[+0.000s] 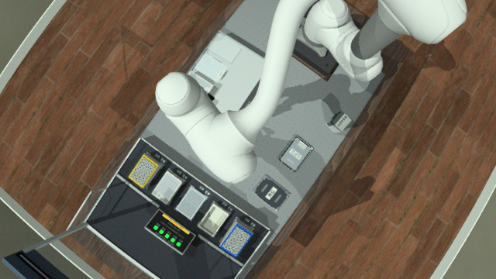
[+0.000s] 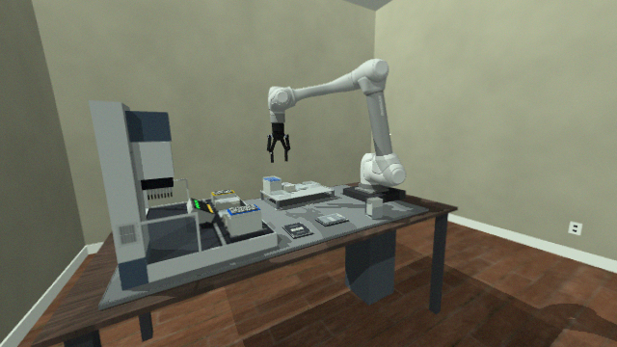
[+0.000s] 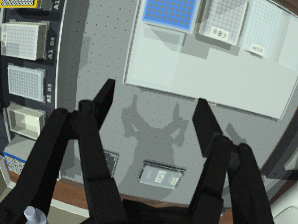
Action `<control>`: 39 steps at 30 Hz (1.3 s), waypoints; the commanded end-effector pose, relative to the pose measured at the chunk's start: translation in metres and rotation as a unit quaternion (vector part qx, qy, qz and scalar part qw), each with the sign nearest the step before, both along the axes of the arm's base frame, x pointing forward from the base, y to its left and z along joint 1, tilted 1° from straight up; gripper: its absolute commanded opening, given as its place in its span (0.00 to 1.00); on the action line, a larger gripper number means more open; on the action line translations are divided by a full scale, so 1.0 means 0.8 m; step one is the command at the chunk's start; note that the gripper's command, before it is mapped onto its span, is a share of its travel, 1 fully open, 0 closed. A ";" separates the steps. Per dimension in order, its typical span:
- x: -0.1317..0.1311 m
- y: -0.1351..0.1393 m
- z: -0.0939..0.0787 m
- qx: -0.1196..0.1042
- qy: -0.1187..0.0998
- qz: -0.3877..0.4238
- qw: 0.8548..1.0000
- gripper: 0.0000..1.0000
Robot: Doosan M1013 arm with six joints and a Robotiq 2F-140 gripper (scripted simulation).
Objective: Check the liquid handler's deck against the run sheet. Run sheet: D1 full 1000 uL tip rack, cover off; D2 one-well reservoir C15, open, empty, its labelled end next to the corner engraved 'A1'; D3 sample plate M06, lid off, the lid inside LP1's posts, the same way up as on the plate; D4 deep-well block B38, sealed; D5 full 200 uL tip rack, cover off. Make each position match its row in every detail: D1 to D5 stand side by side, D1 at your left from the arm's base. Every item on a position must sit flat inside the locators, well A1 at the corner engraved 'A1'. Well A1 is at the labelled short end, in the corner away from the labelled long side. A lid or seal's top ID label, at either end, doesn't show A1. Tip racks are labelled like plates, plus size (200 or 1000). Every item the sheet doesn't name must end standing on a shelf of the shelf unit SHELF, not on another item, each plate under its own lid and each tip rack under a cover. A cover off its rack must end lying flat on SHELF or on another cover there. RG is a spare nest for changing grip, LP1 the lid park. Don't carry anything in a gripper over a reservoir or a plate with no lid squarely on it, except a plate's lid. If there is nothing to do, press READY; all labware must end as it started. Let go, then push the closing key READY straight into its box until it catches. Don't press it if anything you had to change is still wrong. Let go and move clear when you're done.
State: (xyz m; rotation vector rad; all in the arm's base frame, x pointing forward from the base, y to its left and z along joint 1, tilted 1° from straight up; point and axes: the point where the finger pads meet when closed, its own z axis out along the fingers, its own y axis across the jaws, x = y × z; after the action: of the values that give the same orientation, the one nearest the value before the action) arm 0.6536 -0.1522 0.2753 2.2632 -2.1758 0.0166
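My gripper (image 2: 278, 153) hangs high above the table, between the shelf unit and the deck, open and empty; in the wrist view (image 3: 154, 94) its black fingers spread over bare table. The arm hides it in the overhead view. The deck row holds a yellow-edged tip rack (image 1: 142, 170), a white sealed block (image 1: 167, 187), an open well plate (image 1: 191, 202), a reservoir (image 1: 213, 219) and a blue-edged tip rack (image 1: 235, 240). A lid lies in lid park LP1 (image 1: 296, 153).
The spare nest RG (image 1: 271, 192) is empty. The READY box (image 1: 339, 121) stands near the table's right edge. The liquid handler's tower (image 2: 130, 183) rises to the left of the deck. A panel with green lights (image 1: 168, 235) sits in front of the deck row.
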 end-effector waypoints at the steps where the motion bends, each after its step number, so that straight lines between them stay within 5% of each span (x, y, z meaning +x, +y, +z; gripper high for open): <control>1: 0.013 0.000 0.001 0.000 -0.001 0.020 1.000 0.10; 8: 0.053 0.000 0.002 -0.001 0.000 0.090 0.996 0.10; 20: 0.053 0.000 0.002 -0.001 0.001 0.189 0.982 0.10; 39: 0.053 0.000 0.002 -0.002 0.002 0.352 0.936 0.10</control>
State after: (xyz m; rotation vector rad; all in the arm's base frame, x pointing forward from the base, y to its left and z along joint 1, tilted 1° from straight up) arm 0.6961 -0.1524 0.2759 2.8535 -1.2984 0.0148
